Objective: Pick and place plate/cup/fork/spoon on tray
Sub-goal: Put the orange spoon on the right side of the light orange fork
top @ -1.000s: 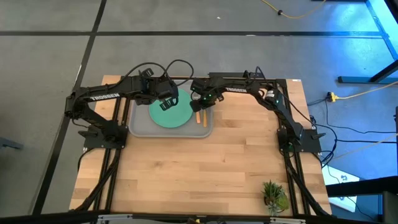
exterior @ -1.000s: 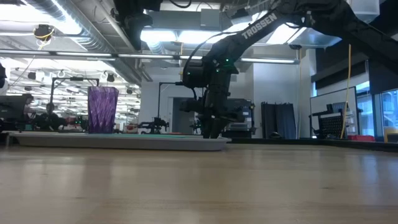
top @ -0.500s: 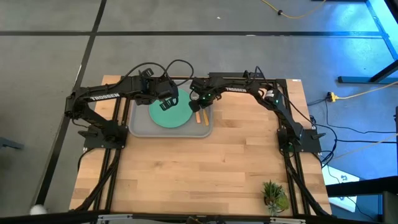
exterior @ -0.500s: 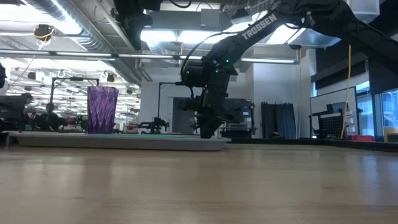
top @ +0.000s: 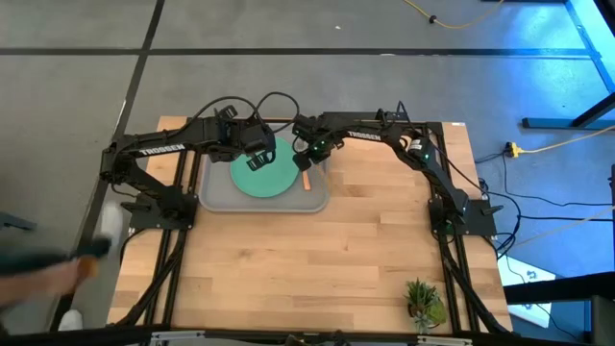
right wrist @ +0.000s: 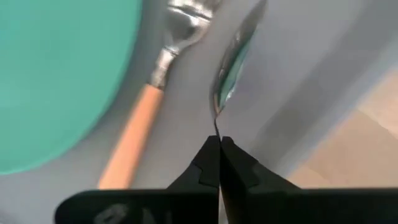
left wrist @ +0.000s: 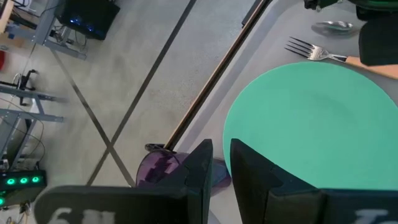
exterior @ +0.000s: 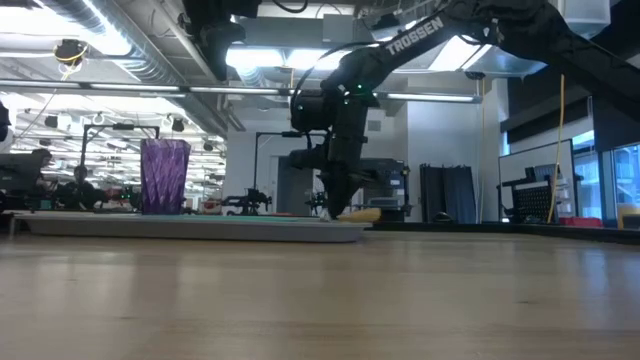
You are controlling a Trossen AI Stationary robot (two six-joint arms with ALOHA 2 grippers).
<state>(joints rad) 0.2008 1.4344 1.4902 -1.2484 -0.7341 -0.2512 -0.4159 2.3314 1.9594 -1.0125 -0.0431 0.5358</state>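
Note:
The grey tray (top: 213, 198) lies at the table's far side and bears the teal plate (top: 265, 179), the purple cup (exterior: 165, 176) and the fork (right wrist: 138, 130). The fork lies flat beside the plate's right side. My right gripper (top: 309, 160) stands over the tray's right part, shut on the spoon (right wrist: 234, 61). My left gripper (left wrist: 221, 167) hangs open above the plate's far left part, over the cup (left wrist: 160, 171), touching nothing. My right gripper pinches the spoon's thin neck (right wrist: 216, 124), just behind the bowl, between its two fingertips. The fingers come from above and point down. The bowl (right wrist: 236, 53) stands on edge over the tray. The orange handle (exterior: 360, 213) juts out sideways just above the tray's rim.
A small potted plant (top: 421, 300) stands near the table's front right corner. A blurred person (top: 43, 271) shows on the floor beyond the table's left edge. Bare wood (top: 307, 269) lies in front of the tray.
My right gripper has shut on the spoon, rolled a little and risen slightly. The spoon's handle, which lay flat on the tray's right part, has come up off the tray. A person has come into view at the left.

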